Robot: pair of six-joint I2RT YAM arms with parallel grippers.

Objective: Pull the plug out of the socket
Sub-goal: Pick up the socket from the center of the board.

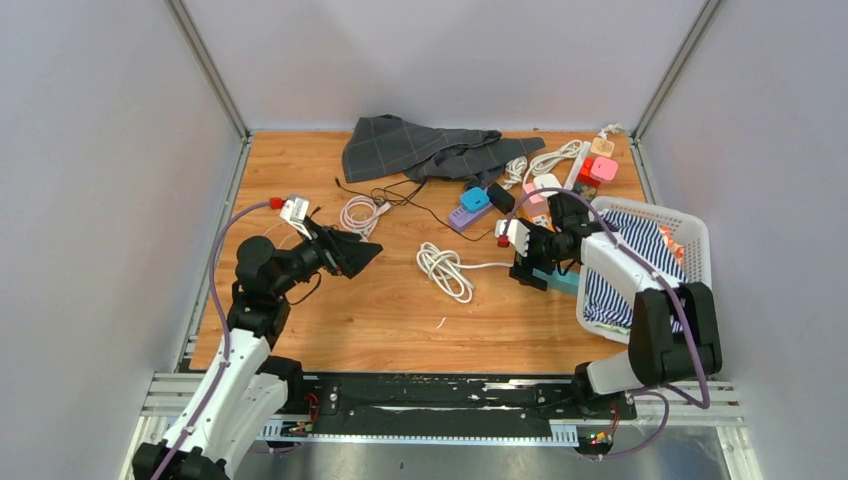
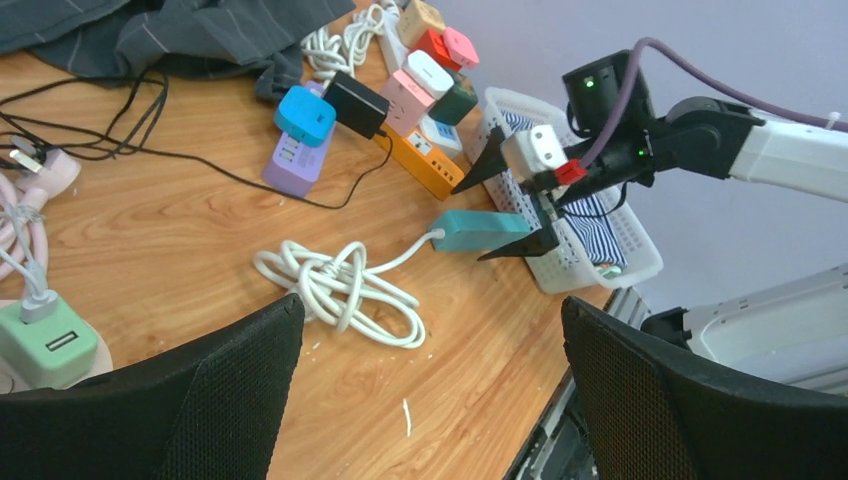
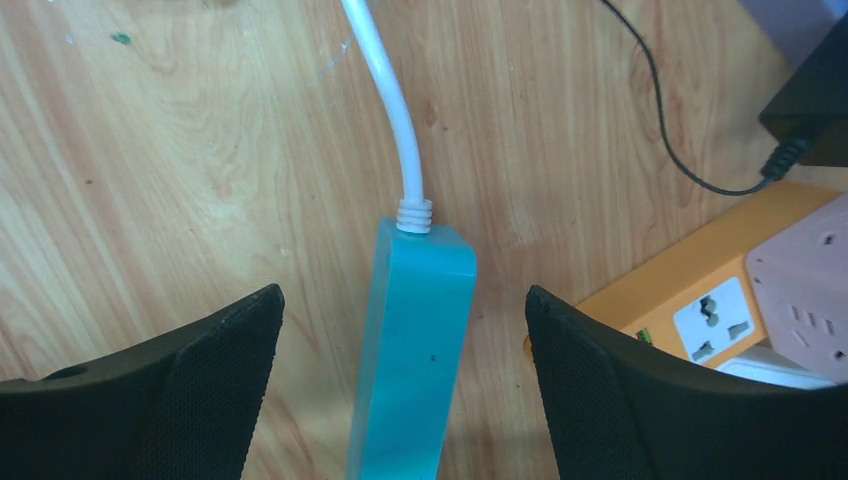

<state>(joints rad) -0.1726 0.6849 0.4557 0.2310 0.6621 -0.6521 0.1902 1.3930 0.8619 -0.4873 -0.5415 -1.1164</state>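
**A:** Where do we find the socket?

**B:** We see the teal plastic socket strip (image 3: 410,340) lying flat on the wooden bench (image 1: 330,320), between the two black fingers of the right hand (image 3: 402,300). Bare wood shows on either side of the strip. That hand is released and grips nothing.

**A:** What does the overhead view add?

**B:** There the strip (image 1: 556,279) lies just beside the white plastic basket (image 1: 700,235) that holds striped cloth, and it sits mostly under the right hand (image 1: 530,262). Its white cord runs to a loose coil (image 1: 445,268) in the middle of the bench. The left hand (image 1: 362,250) hangs well apart on the other side.

**A:** And the left wrist view?

**B:** It shows the right hand (image 2: 505,205) side-on, with its fingers astride one end of the strip (image 2: 475,228). Only this view shows a pale green charger block with a USB port (image 2: 45,345). The left hand (image 2: 430,310) is spread wide and empty. We also see a blue square plug (image 2: 305,115) seated on a purple socket strip (image 2: 292,160). A black adapter (image 2: 358,103) sits at the end of an orange socket strip (image 2: 425,160).

**A:** Is a plug seated in the teal strip?

**B:** We cannot tell, because the hand hides that end.

**A:** Can we read any writing?

**B:** The right wrist view shows a white outlet face on the orange strip (image 3: 690,270), with a small green mark beside it. Any lettering is too small for us to read.
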